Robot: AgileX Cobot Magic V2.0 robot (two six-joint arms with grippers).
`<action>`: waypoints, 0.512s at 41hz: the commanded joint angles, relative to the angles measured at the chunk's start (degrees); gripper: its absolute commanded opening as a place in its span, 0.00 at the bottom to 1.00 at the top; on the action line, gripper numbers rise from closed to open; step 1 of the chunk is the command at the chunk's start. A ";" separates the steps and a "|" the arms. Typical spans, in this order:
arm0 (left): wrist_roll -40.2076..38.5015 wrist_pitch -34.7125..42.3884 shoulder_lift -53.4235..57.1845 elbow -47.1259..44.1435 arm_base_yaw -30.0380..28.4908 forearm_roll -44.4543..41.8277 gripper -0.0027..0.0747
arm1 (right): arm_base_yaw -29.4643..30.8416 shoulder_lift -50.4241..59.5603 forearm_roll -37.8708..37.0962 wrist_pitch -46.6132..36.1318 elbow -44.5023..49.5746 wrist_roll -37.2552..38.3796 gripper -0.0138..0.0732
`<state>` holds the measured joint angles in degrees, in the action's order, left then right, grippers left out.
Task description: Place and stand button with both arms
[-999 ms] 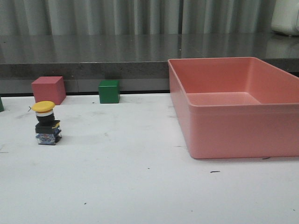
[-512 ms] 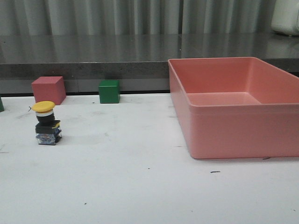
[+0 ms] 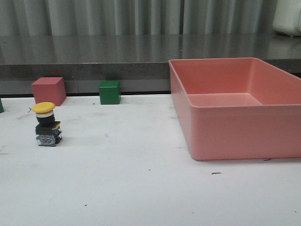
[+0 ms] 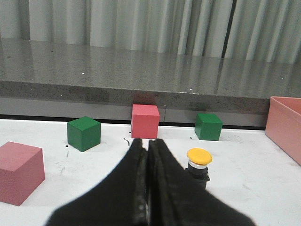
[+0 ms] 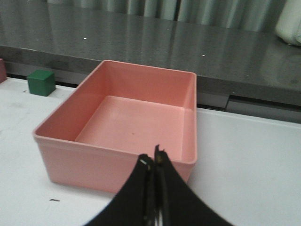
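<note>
One yellow-capped push-button with a black collar stands upright on my white table, left of one pink plastic bin. I count two green cubes and two pink cubes. My left gripper and right gripper are both pressed together, holding nothing.

A white table with small dark scuffs and specks fills the near part of the scene. Along its far edge runs a long dark grey speckled stone counter with a glossy top that mirrors the pale grey pleated curtain hanging behind it across the whole far side. At the far right, a whitish rounded object sits on the counter, only partly in view, and the light is soft and even.
</note>
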<state>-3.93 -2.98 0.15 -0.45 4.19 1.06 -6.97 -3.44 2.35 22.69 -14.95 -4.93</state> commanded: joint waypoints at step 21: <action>-0.38 4.33 1.23 -0.92 -0.02 -0.01 0.01 | 3.29 5.06 1.59 -25.70 16.33 -0.49 0.08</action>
<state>-3.93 -2.98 0.15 -0.45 4.19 1.06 -4.05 0.53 3.57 2.14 1.54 -4.93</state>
